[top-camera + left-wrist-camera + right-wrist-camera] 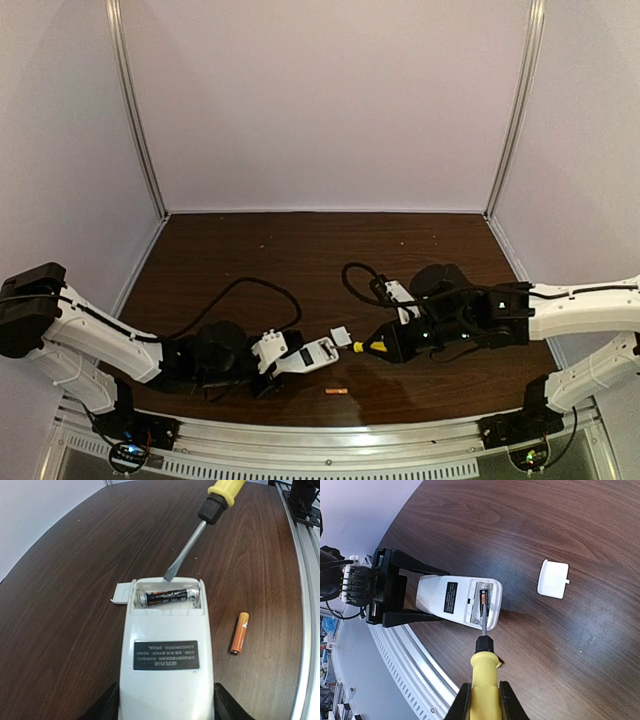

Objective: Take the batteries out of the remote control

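The white remote control (167,645) is held face down above the table with its battery bay uncovered, and my left gripper (166,706) is shut on its near end. One dark battery (167,597) still sits in the bay. The orange battery (240,632) lies loose on the wood to the remote's right. My right gripper (485,695) is shut on the yellow-handled screwdriver (484,667). Its flat tip (170,575) hovers just over the bay's far edge, above the dark battery (483,602).
A small white battery cover (553,579) lies on the table just beyond the remote (310,353), also visible as the white square (341,336). An aluminium rail (330,440) runs along the near table edge. Pale walls enclose the brown tabletop (300,260).
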